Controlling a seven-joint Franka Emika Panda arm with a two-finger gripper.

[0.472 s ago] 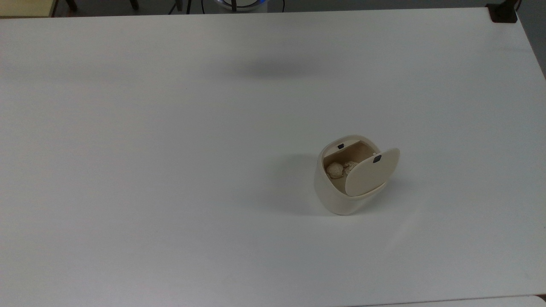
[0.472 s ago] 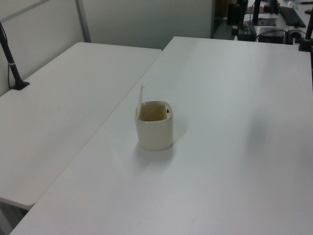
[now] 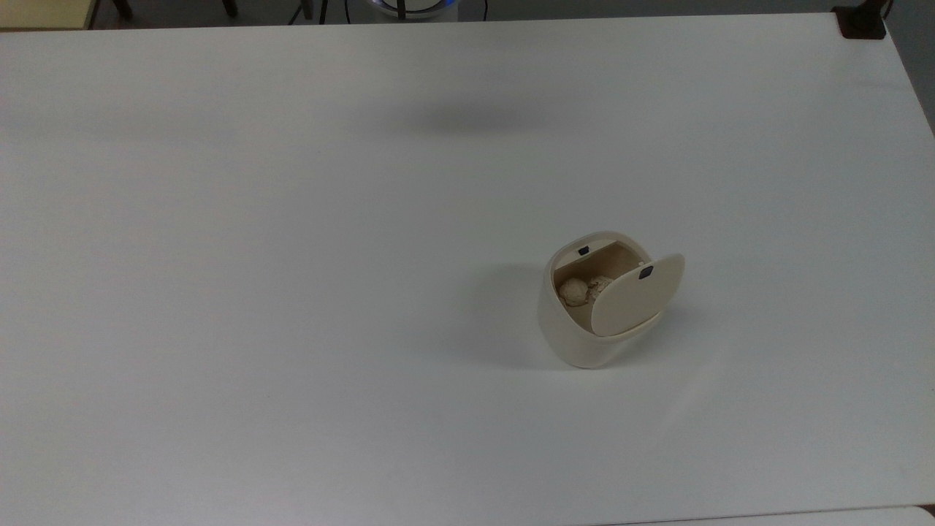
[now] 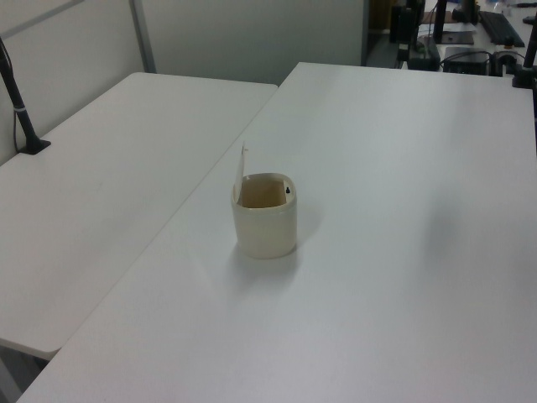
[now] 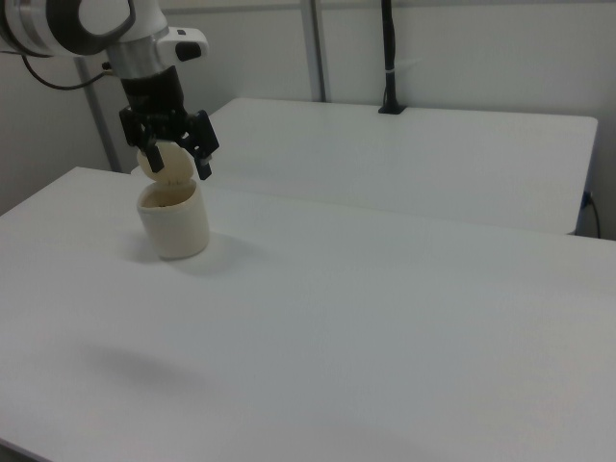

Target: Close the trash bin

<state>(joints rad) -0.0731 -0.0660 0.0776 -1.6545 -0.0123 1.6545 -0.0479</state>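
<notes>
Standing toward the top view's right on the white tabletop (image 3: 292, 292), the trash bin (image 3: 577, 336) has its lid (image 3: 634, 296) swung up on the top view's right side, leaving the mouth open. Two crumpled paper balls (image 3: 584, 290) lie inside. In the right view the hand (image 5: 176, 162) hangs over the bin with its fingers spread, gripping nothing, the raised lid showing between them.
</notes>
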